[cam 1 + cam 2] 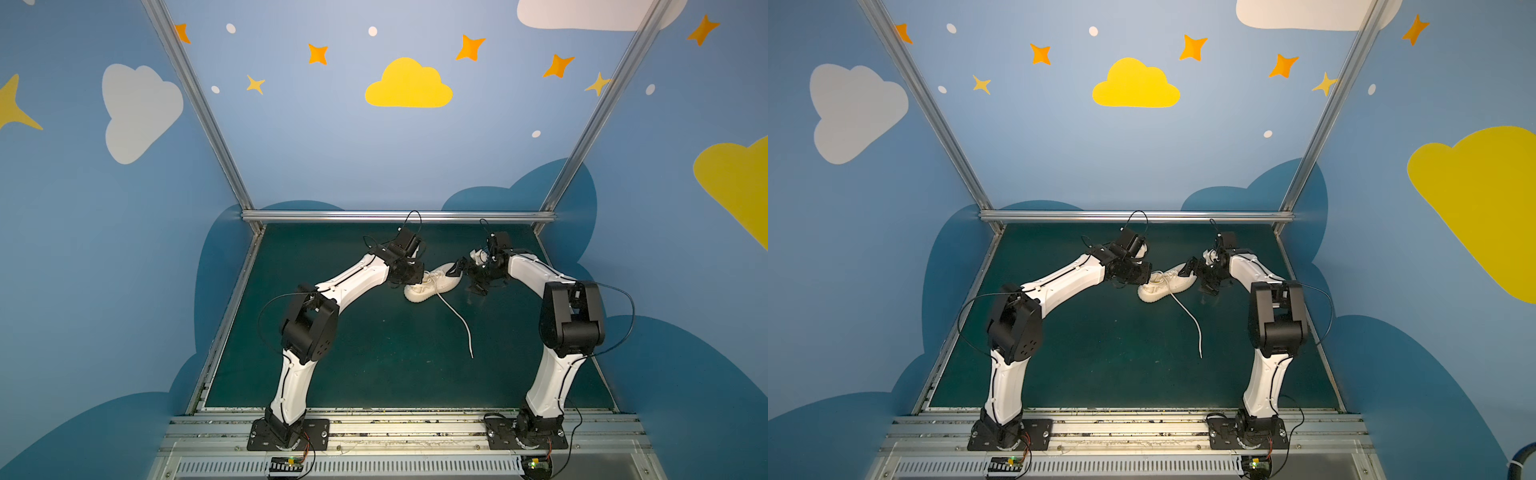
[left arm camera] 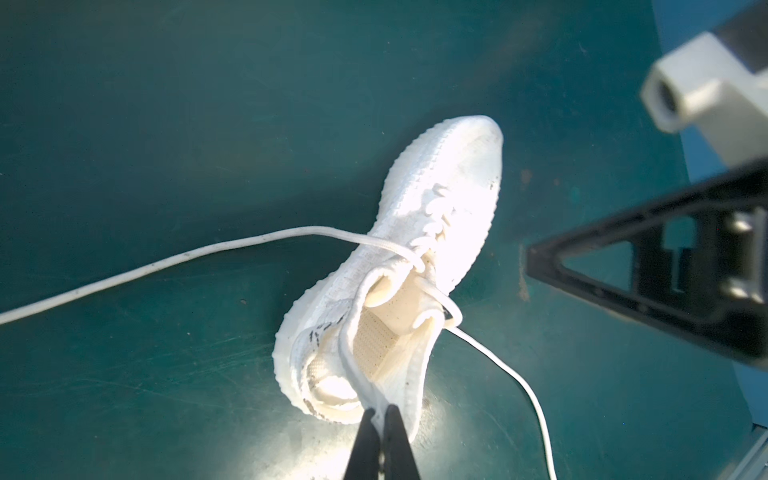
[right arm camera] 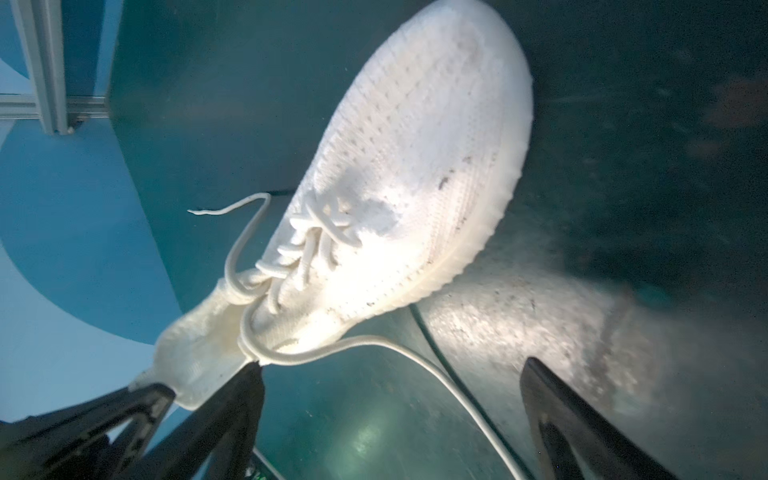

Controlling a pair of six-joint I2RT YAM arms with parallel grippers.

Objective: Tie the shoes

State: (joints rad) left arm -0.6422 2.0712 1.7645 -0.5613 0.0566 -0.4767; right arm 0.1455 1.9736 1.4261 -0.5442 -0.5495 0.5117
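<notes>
My left gripper point(image 2: 380, 415) was clenched on the end of the shoe's tongue. In the left wrist view the two fingers point(image 2: 361, 444) pressed together with only a fold of the knit between them. The shoe sat on the green mat point(image 1: 374, 374), toward the far middle in both top views, with its heel at about 8 o'clock and its toe pointing to about 2 o'clock. The laces lay untied: one lace point(image 1: 456, 318) ran loose from the shoe across the mat toward 5 o'clock, its tip well apart from the shoe. A second lace point(image 2: 519, 382) trailed off the shoe's other side, seen in the left wrist view. My right gripper point(image 1: 464, 277) hung at the shoe's 2 o'clock end, its fingers spread wide and gripping nothing. I could not tell whether a fingertip touched the toe. Both arms arched in from the near rail point(image 1: 415, 428), the left from 7 o'clock and the right from 5 o'clock, meeting at the shoe.
</notes>
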